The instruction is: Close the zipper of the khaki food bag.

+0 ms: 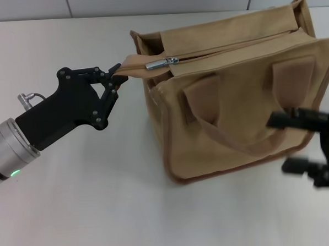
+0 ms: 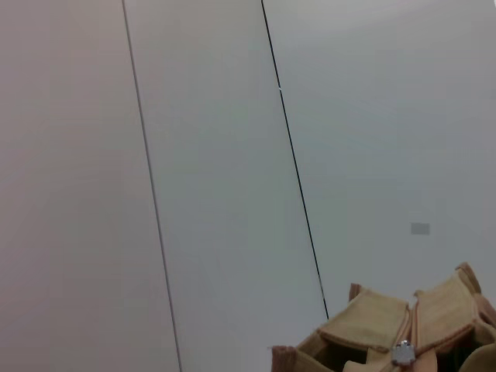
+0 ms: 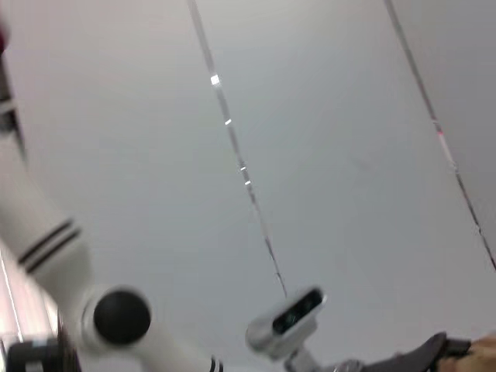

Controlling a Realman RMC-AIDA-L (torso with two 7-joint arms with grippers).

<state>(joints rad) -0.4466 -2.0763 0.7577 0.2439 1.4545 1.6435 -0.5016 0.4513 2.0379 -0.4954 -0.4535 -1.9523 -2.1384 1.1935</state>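
Right black gripper (image 1: 312, 148) sits nearest, low by the front face of the boxy tan canvas food bag (image 1: 236, 125) on the white table (image 1: 75, 216); blurred, but open. Left black gripper (image 1: 119, 76) is clamped on the khaki zipper tail at the bag's left end. Silver slider (image 1: 162, 62) of the long khaki-taped zipper (image 1: 232, 46) sits near that end; track looks mostly closed, probably little left.

Tan boxy canvas food bag (image 1: 235, 103): matt woven cloth, darker brown piping. Zipper slider and pull, silver metal (image 1: 162, 62): glossy. Left gripper, black (image 1: 119, 76): matt, plastic-looking, on a brushed silver metal wrist. White tabletop (image 1: 75, 205): smooth, matt.
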